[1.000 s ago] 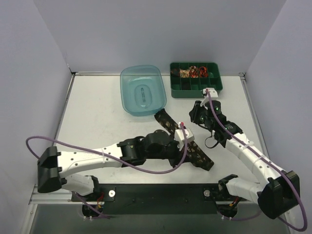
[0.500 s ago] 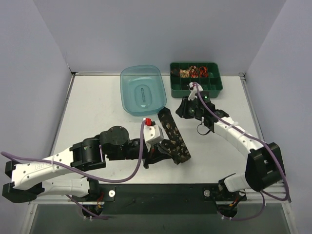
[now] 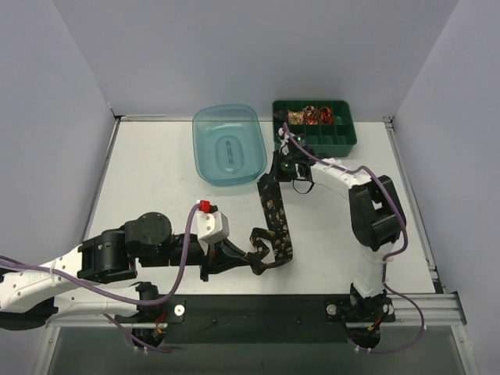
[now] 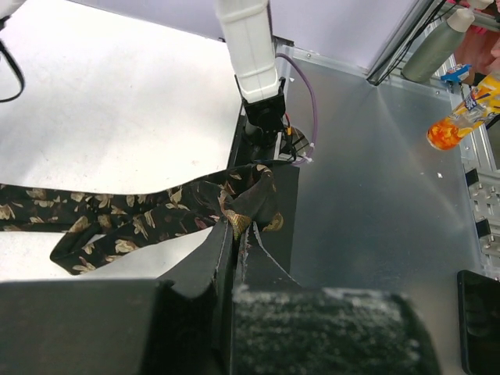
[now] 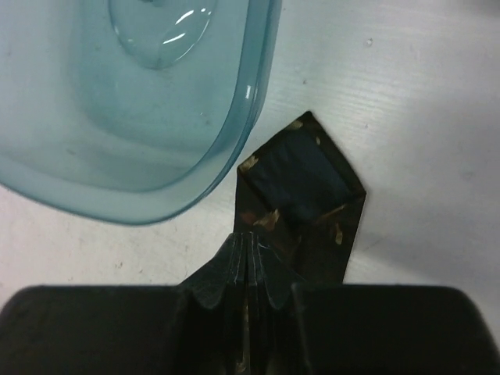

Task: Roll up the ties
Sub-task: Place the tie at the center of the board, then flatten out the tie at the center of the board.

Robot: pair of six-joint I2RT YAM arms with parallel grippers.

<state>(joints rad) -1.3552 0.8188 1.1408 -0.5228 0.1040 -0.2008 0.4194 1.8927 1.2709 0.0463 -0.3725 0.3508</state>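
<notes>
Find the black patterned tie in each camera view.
Top external: the tie runs down the middle of the table, from below the blue tub to the left gripper.
Left wrist: the tie crosses the lower left, its end pinched by that gripper.
Right wrist: its pointed end sits centre right, beside the tub.
Shared landmark: the white table, in all three.

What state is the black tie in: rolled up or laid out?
Laid out, unrolled: the tie lies as a long bent strip, pinched by the left pincer and right pincer.

walls (image 3: 258, 55): pale lavender, three sides | table (image 3: 156, 180): white, matte | near edge: aluminium rail (image 3: 441, 299) | light: even, soft
</notes>
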